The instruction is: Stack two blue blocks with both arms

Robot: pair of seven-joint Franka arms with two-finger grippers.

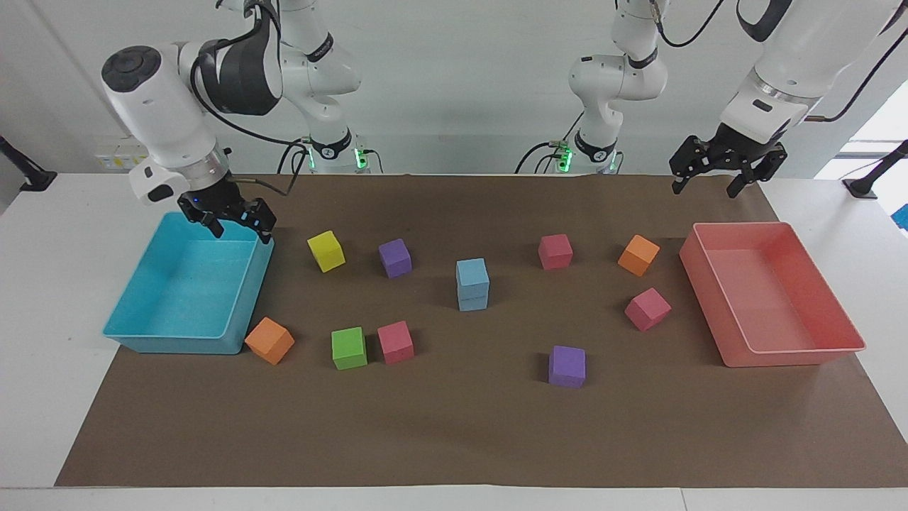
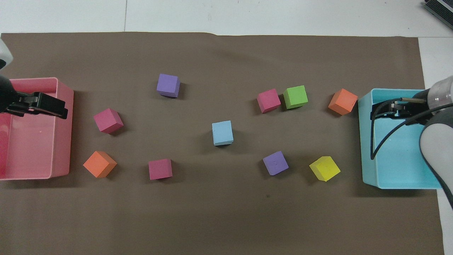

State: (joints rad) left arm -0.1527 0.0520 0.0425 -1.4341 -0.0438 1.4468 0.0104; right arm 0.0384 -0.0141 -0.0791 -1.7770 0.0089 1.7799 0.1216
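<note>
The two blue blocks stand stacked in the middle of the brown mat, the upper blue block (image 1: pixel 472 272) resting squarely on the lower one (image 1: pixel 473 299). From overhead only the top face of the stack (image 2: pixel 222 132) shows. My left gripper (image 1: pixel 704 186) is open and empty, raised by the mat-side edge of the pink tray; it also shows in the overhead view (image 2: pixel 53 106). My right gripper (image 1: pixel 241 233) is open and empty over the mat-side rim of the turquoise tray, also seen from overhead (image 2: pixel 380 112). Both grippers are well away from the stack.
A turquoise tray (image 1: pixel 234 312) lies at the right arm's end and a pink tray (image 1: pixel 794 355) at the left arm's end. Around the stack lie loose cubes: yellow (image 1: pixel 326 250), two purple (image 1: pixel 395 257) (image 1: pixel 567 366), green (image 1: pixel 349 348), three pink and two orange.
</note>
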